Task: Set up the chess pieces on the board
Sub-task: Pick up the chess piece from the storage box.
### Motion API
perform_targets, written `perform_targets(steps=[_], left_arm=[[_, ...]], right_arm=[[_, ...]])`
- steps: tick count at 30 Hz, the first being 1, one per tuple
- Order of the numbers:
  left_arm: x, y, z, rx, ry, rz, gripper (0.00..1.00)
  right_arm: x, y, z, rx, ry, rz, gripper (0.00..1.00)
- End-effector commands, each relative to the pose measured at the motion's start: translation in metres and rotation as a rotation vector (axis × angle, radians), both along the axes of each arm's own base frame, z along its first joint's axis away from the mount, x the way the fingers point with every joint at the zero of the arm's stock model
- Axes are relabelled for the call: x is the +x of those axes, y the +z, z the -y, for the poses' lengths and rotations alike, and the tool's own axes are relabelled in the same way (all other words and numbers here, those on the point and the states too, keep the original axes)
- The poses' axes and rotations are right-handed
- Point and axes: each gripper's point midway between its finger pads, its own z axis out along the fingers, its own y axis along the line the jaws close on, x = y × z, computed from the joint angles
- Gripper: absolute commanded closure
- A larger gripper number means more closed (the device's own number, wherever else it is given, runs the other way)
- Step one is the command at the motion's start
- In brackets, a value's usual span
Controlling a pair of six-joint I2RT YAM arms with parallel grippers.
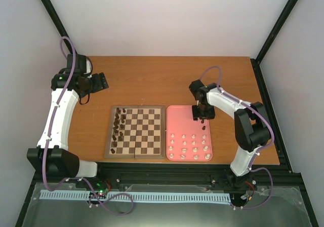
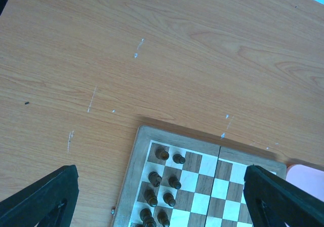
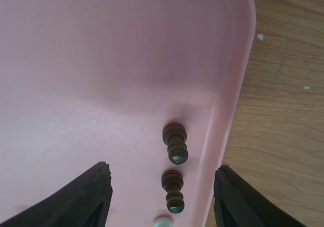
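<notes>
Top view looks down on whole table (image 1: 152,80); 2 wrist views hang close (left shares board (image 2: 177,137), right tray (image 3: 101,60)).

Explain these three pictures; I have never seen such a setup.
Two robot arms are bolted at the near edge of a wooden table. The wide picture looks down from above; the other two come from a camera on each wrist, black fingers at the bottom corners. On the table lie a chessboard with dark pieces along its left side and a pink tray holding cream pieces and two dark ones. The left gripper hangs open over wood, off the board; the right gripper is open above those two. Neither holds anything.
</notes>
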Motion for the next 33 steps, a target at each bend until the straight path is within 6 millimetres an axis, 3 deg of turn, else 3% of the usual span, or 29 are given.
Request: perform_targets(steps=[1, 4, 8, 15, 20, 28, 33], left_arm=[[0.005, 0.005, 0.001, 0.001, -0.006, 0.016, 0.00], [0.005, 0.005, 0.001, 0.001, -0.004, 0.016, 0.00], [0.005, 0.005, 0.001, 0.002, -0.005, 0.015, 0.00], [0.005, 0.006, 0.001, 0.004, -0.005, 0.017, 0.00], [0.004, 0.006, 0.000, 0.005, -0.004, 0.016, 0.00], [0.004, 0.007, 0.001, 0.004, -0.005, 0.018, 0.00], [0.002, 0.008, 0.000, 0.005, -0.003, 0.021, 0.00]], right_arm=[[-0.001, -0.001, 0.007, -0.016, -0.022, 0.024, 0.47], [-0.003, -0.010, 0.009, -0.011, -0.020, 0.009, 0.49], [-0.002, -0.016, 0.009, -0.004, -0.023, 0.004, 0.61], [0.002, -0.021, 0.009, -0.010, -0.015, 0.000, 0.63], [0.000, -0.027, 0.012, -0.021, -0.017, -0.014, 0.74], [-0.001, -0.027, 0.015, -0.024, -0.018, -0.010, 0.95], [0.002, -0.016, 0.014, -0.022, -0.008, 0.021, 0.97]])
